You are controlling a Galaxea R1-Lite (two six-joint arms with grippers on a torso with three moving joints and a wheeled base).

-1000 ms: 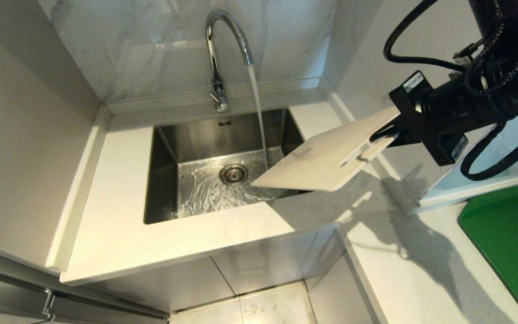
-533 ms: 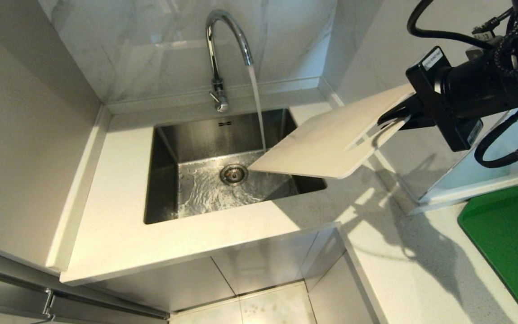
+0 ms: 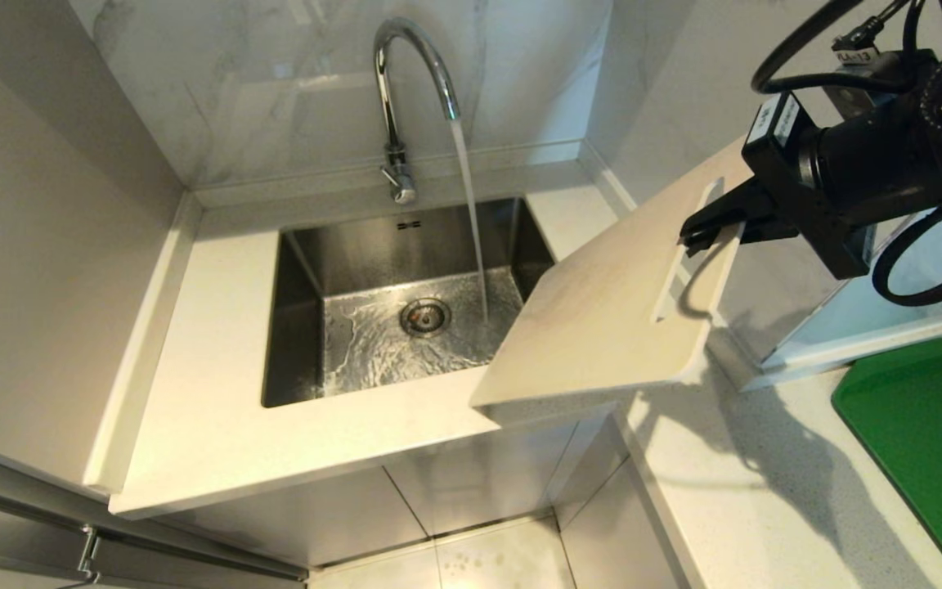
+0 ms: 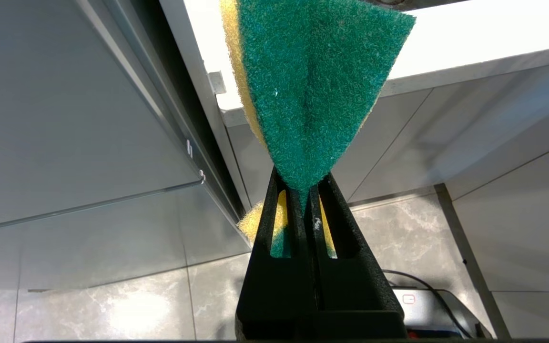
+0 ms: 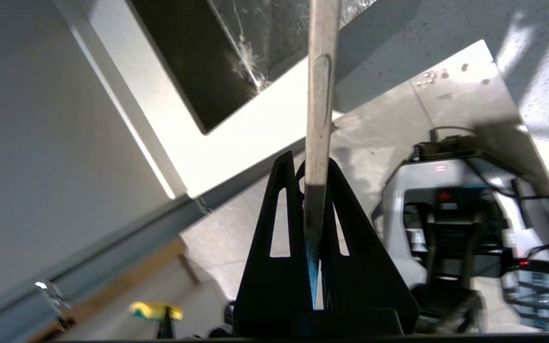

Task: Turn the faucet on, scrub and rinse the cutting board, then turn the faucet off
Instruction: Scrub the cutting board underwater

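While water ran from the faucet (image 3: 405,74) into the sink (image 3: 299,270), my right gripper (image 3: 704,229) clamped the cutting board (image 3: 602,319) tilted over the sink's right rim, my left gripper (image 4: 303,190) pinching a sponge (image 4: 312,85).

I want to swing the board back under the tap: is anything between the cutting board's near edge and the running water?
Nothing: in the head view, only open sink separates the cutting board from the faucet stream.
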